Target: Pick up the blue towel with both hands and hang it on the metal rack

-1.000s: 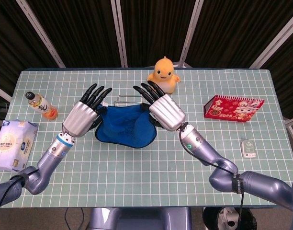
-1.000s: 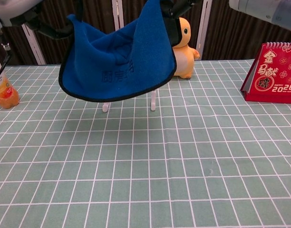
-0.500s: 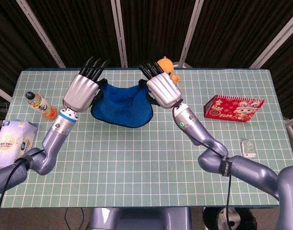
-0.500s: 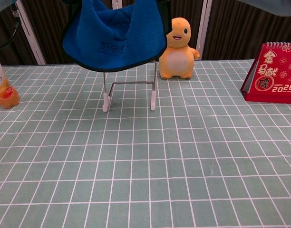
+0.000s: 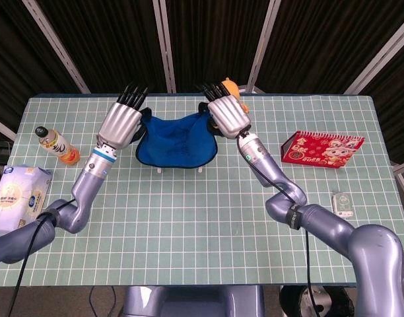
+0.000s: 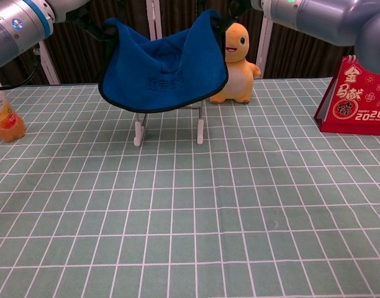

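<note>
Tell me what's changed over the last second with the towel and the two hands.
Both hands, left hand and right hand, carried the blue towel toward the table's far edge, lifting it, then lowering it over the metal rack, whose top it now hides. Both kept their hold. The orange toy, calendar and bottle stayed put.
</note>
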You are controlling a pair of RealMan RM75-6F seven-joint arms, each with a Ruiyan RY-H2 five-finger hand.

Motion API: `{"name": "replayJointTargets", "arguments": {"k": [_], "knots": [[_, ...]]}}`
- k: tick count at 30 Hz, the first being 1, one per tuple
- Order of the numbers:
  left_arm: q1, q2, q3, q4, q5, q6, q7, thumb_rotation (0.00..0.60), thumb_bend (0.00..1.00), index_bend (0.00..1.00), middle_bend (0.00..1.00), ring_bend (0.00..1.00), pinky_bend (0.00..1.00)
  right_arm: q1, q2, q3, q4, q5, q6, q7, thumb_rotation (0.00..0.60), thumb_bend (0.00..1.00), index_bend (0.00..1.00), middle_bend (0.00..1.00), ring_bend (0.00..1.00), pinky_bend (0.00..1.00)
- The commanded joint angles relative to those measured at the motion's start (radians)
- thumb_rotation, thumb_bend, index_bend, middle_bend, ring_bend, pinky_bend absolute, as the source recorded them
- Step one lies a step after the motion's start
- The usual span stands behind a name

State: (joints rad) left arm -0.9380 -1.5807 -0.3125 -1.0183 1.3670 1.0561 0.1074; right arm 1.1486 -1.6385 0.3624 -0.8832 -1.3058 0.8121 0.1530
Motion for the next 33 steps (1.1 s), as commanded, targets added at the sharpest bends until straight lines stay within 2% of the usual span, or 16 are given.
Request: {"name": "replayJointTargets", "arguments": {"k": [1, 14, 33], "knots": [[-0.005, -0.024, 0.017, 0.032, -0.002, -0.011, -0.022, 0.6, 0.48, 0.72, 0.0, 0.0, 0.0, 0.008, -0.04, -0.033, 0.06, -0.024, -0.016, 0.054, 0.6, 0.58, 0.66, 0.06, 0.0, 0.0], [0.008, -0.081, 0.064, 0.138, -0.002, -0.027, -0.077, 0.6, 0.48, 0.72, 0.0, 0.0, 0.0, -0.005, -0.119, -0.102, 0.202, -0.068, -0.023, 0.159, 0.6, 0.58, 0.66, 0.06, 0.0, 0.0], [0.02, -0.134, 0.097, 0.246, -0.001, -0.054, -0.15, 0.6, 0.48, 0.72, 0.0, 0.0, 0.0, -0.013, -0.159, -0.146, 0.285, -0.101, -0.023, 0.211, 0.6, 0.55, 0.66, 0.06, 0.0, 0.0]]}}
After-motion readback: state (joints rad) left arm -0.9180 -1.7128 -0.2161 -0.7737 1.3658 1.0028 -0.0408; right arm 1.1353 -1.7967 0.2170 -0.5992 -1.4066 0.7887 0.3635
